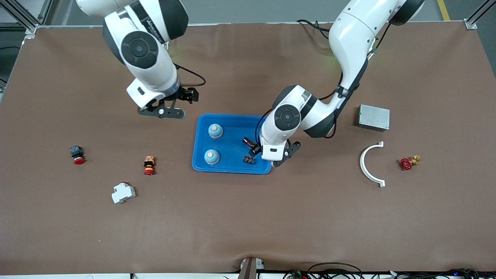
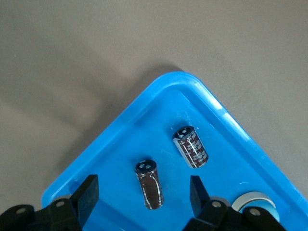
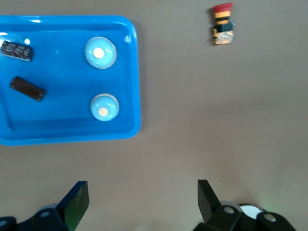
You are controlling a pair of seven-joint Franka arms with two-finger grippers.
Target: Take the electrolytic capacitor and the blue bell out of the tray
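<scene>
A blue tray [image 1: 232,167] sits mid-table. In it stand two pale blue bells [image 1: 215,131] [image 1: 211,156] and lie two dark capacitors [image 1: 249,159] [image 1: 247,141]. My left gripper [image 1: 254,150] is low over the tray's end toward the left arm, open. In the left wrist view one capacitor [image 2: 149,184] lies between the open fingers [image 2: 88,195] with a gap on each side. The other capacitor [image 2: 191,147] lies beside it, and a bell [image 2: 254,204] shows at the edge. My right gripper [image 1: 190,95] is open and empty over bare table beside the tray [image 3: 67,134].
Toward the right arm's end lie a black-and-red button [image 1: 77,154], an orange-and-red button [image 1: 149,164] and a white breaker [image 1: 123,192]. Toward the left arm's end lie a grey metal box [image 1: 373,117], a white curved bracket [image 1: 370,164] and a red valve [image 1: 409,162].
</scene>
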